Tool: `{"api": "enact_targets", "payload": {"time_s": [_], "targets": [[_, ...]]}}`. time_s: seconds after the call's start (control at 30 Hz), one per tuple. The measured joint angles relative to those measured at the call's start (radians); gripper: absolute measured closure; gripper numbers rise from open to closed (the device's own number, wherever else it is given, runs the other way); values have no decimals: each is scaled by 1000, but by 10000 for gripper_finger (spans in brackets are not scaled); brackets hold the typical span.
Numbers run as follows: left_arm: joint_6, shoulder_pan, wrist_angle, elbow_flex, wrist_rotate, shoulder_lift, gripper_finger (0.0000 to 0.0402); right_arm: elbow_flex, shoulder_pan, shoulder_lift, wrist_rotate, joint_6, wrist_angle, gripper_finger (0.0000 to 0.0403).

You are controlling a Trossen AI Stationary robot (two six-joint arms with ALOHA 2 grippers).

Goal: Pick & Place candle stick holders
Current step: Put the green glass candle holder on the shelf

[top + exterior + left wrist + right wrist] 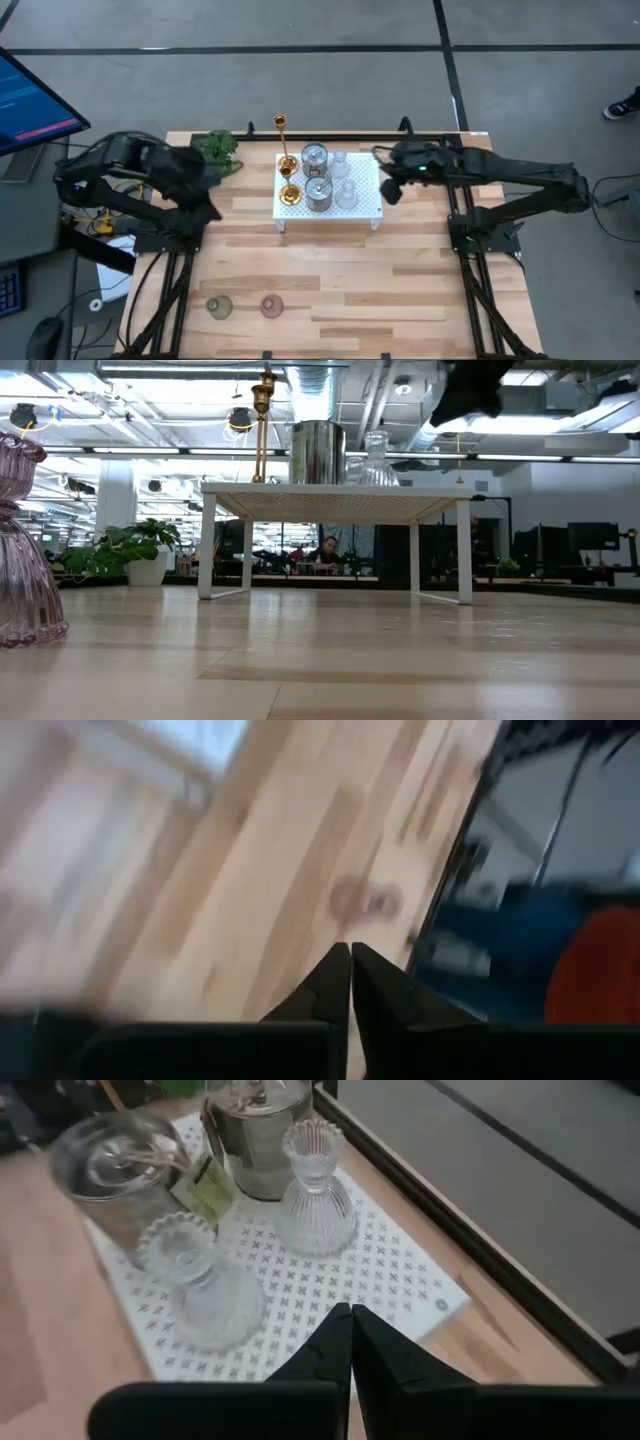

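Observation:
A white perforated stand (330,190) holds two gold candle stick holders, one of them tall (283,140), two silvery cups (120,1175) and two clear glass holders (205,1285); all stand upright on their bases. A greenish holder (219,307) and a pinkish one (271,306) stand on the table near its near edge. My right gripper (350,1320) is shut and hangs above the stand's right edge, close to the glass holders, touching nothing. My left gripper (350,960) is shut and held high over the table's left part, by the plant.
A green leafy plant (218,148) sits at the far left of the table. A monitor (30,100) stands off the table's left side. Bare wood (400,290) lies between the stand and the near edge.

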Motion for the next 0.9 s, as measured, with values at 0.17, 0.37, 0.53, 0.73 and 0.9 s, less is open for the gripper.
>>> {"api": "enact_targets", "payload": {"time_s": [0.17,0.37,0.53,0.73,0.9], "targets": [[-49,-49,-47,-64,99,42,348,9,34,-93,1,83,-73,403],[-111,-194,-11,-176,236,87,265,9,77,-119,1,111,-95,403],[-217,-362,60,-236,236,105,190,9,114,-91,0,102,-95,403],[-381,-556,280,-296,113,103,118,9,132,-40,0,90,-116,403],[-520,-712,357,-355,-19,133,87,9,139,-2,-1,85,-116,403]]}}
